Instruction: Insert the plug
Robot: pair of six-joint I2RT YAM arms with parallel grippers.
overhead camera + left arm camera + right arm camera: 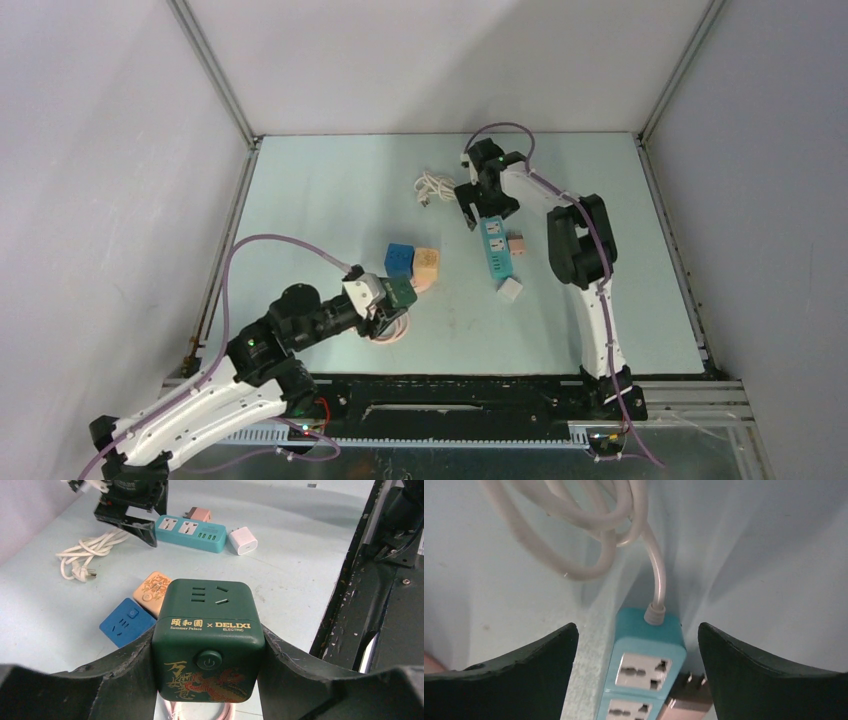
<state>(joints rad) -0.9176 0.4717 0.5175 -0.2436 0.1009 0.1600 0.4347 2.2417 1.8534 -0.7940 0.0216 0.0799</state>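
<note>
The green cube socket (207, 630) reads "颐和园 Summer Palace × DELIXI ELECTRIC" above gold calligraphy too stylised to read.

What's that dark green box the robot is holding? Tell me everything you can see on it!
The green cube is a dark green block with rounded corners, looking like smooth plastic. One face has plug holes. Gold lettering reads Summer Palace x DELIXI ELECTRIC. Below come a round power button, gold characters and a red-gold dragon. The left gripper clamps it, one of the jaws on each side. A pink cable shows beneath; a blue cube and a peach cube lie beyond it.
</note>
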